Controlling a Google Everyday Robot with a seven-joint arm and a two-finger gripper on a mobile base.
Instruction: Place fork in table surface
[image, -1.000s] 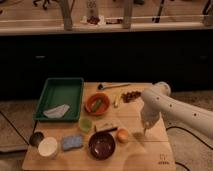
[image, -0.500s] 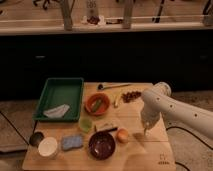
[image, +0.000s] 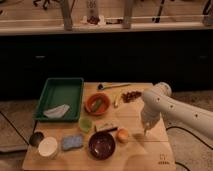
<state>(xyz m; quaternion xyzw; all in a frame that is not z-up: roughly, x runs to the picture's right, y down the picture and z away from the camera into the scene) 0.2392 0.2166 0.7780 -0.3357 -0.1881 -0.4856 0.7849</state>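
Inspecting the release position, I find the tool (image: 145, 128) closed and hanging just above the bench (image: 150, 156). A thin dark sliver projects below its tip. I judge this to be the fork (image: 145, 133), held roughly upright, though the grip itself cannot be made out. The chief risk is a release from this upright attitude: the fork would topple in an unpredictable direction and could roll or skid. An orange ball (image: 122, 135) sits just beside the tool on the tray side, with the brown bowl (image: 102, 145) beyond it, so a fall that way could strike the ball or leave the fork leaning on the bowl rather than lying flat. A secondary risk is the fork sticking to the tool on opening and being dragged off when the arm lifts. On the side of the tool away from the tray, the bench edge is near, and a skid in that direction could send the fork to the floor. Open room is best in front of the tool, toward the camera, where bare wood runs to the small logo (image: 162, 159). Behind the tool, a dark cluster (image: 131, 95) lies well apart.
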